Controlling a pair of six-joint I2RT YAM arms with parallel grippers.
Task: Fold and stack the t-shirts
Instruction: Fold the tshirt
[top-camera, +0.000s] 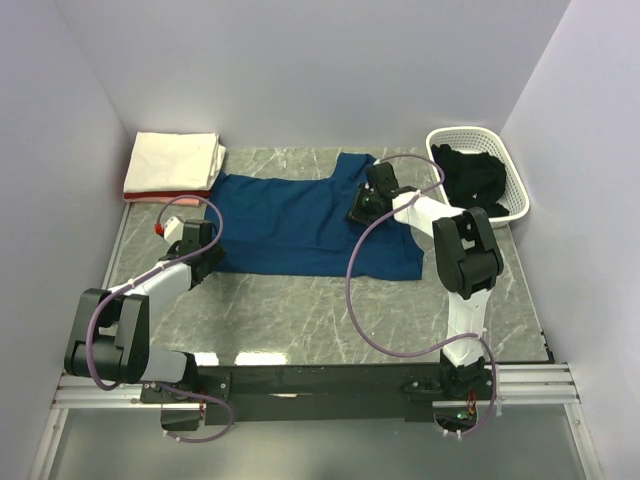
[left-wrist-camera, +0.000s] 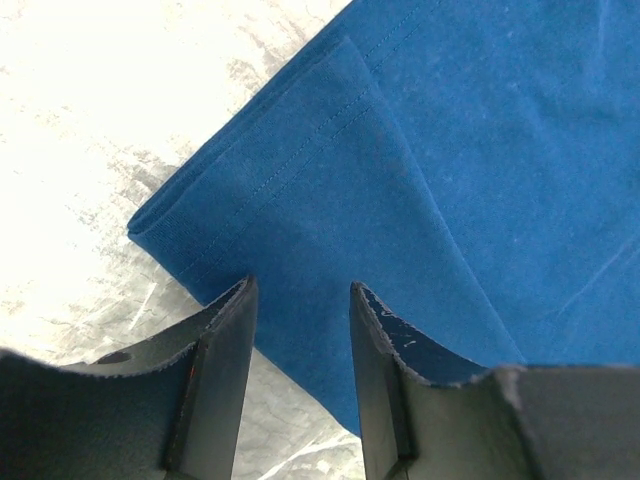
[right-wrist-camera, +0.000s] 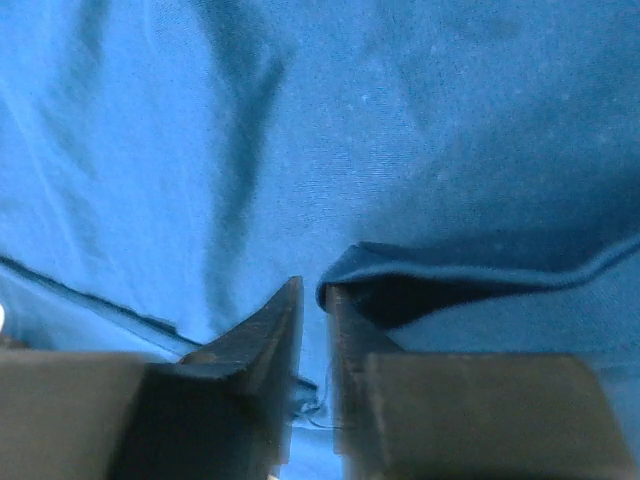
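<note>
The navy blue t-shirt lies spread flat on the marble table. My left gripper is open at the shirt's left side, and in the left wrist view it straddles the edge of the shirt's folded-over bottom hem corner. My right gripper is on the shirt's upper right part. In the right wrist view it is nearly closed, with a raised fold of blue cloth against its right jaw. A folded cream-white shirt lies on a pink-red one at the back left. A black shirt fills the basket.
The white lattice basket stands at the back right against the wall. White walls close in the table on three sides. Purple cables loop over the table's near half beside each arm.
</note>
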